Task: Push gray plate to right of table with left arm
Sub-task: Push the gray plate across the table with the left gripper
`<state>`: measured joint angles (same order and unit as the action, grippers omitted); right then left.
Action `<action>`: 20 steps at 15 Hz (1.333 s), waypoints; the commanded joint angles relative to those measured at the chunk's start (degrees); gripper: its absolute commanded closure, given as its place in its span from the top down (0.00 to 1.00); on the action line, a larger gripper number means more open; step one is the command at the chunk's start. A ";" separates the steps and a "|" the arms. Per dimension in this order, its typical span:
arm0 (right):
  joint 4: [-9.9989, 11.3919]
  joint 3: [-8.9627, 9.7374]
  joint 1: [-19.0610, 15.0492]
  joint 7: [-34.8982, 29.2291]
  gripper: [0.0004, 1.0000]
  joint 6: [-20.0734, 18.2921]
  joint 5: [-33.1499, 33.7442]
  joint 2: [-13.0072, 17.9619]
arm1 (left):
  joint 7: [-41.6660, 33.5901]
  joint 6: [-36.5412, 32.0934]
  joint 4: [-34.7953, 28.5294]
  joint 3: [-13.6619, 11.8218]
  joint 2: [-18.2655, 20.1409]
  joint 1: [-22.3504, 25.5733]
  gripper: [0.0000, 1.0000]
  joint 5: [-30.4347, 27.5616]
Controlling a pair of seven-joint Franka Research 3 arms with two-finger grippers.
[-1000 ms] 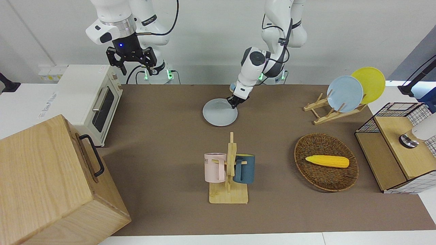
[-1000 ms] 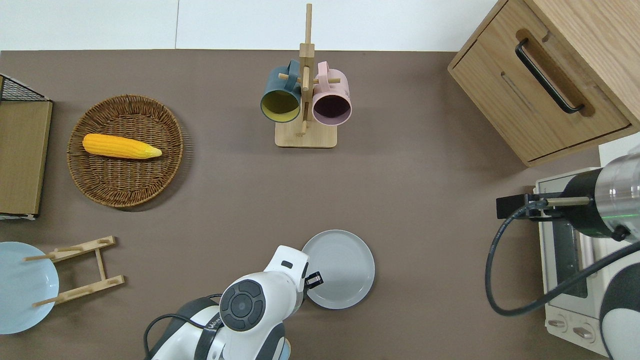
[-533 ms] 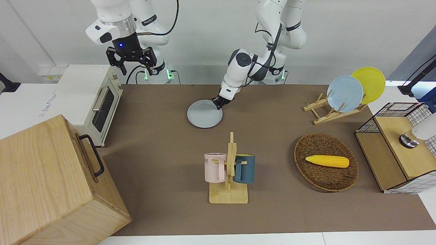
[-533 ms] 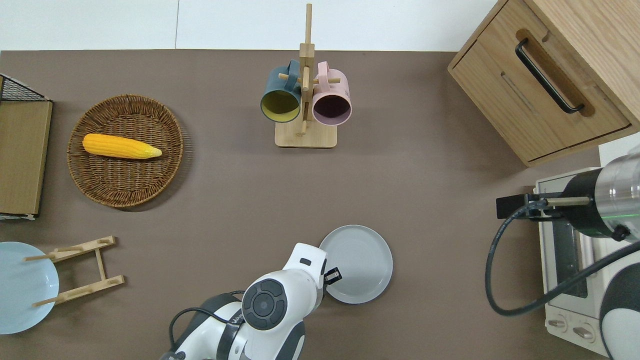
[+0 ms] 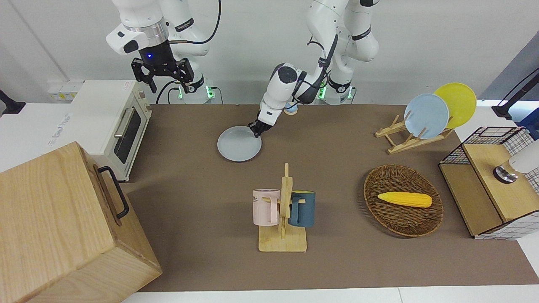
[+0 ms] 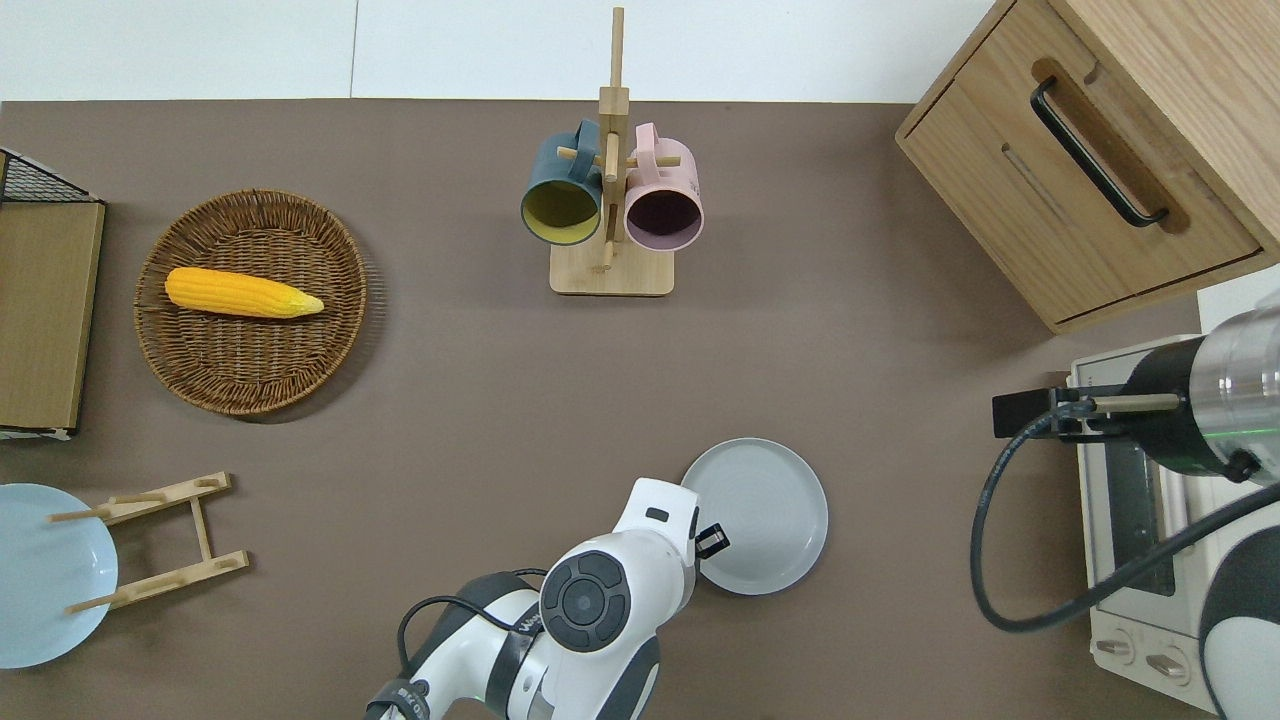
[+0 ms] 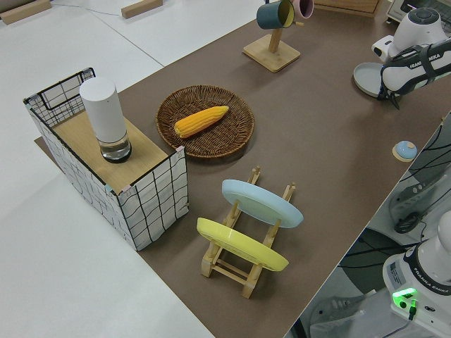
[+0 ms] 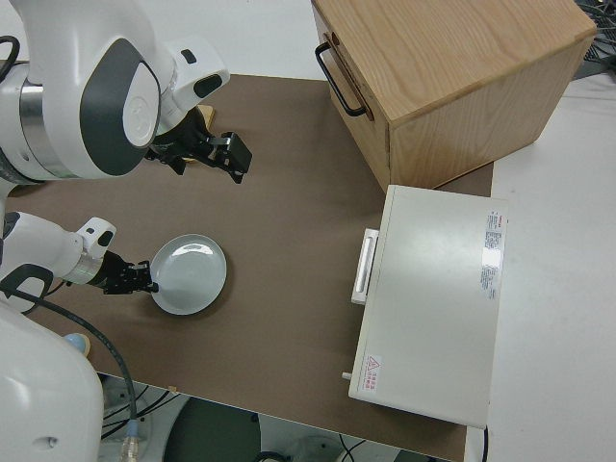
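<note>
Bare table (image 6: pixel 860 330) runs from the gray plate (image 6: pixel 765 510) toward the toaster oven (image 6: pixel 1130 500) at the right arm's end. My left gripper (image 6: pixel 712 541) touches the plate's rim; its fingers are closed on it. My right arm is parked.

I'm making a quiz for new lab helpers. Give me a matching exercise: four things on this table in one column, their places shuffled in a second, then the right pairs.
Things:
1. gray plate
2. corn cob
3. pink mug
4. sky-blue plate

Places:
A. hung on the mug rack
B. flat on the table, at the left gripper
C. standing in the wooden plate rack
D. in the wicker basket

Pairs: 1-B, 2-D, 3-A, 4-C
</note>
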<state>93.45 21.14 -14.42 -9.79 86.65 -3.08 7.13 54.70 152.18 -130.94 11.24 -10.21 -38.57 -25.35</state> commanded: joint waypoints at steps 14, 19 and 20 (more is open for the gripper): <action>1.56 0.83 -1.40 -0.59 1.00 0.01 -1.23 1.57 | 3.83 -0.39 1.74 2.12 0.01 1.92 0.98 -0.93; 1.56 0.83 -1.40 -0.59 1.00 0.01 -1.23 1.57 | 2.87 -8.11 1.65 2.47 4.05 5.87 0.98 -0.49; 1.56 0.83 -1.40 -0.59 1.00 0.01 -1.23 1.57 | 2.86 -9.69 1.74 2.39 4.84 6.57 0.98 -0.32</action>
<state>93.45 21.14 -14.42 -9.79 86.65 -3.08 7.13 57.87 147.81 -128.68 12.95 -8.86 -35.17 -25.53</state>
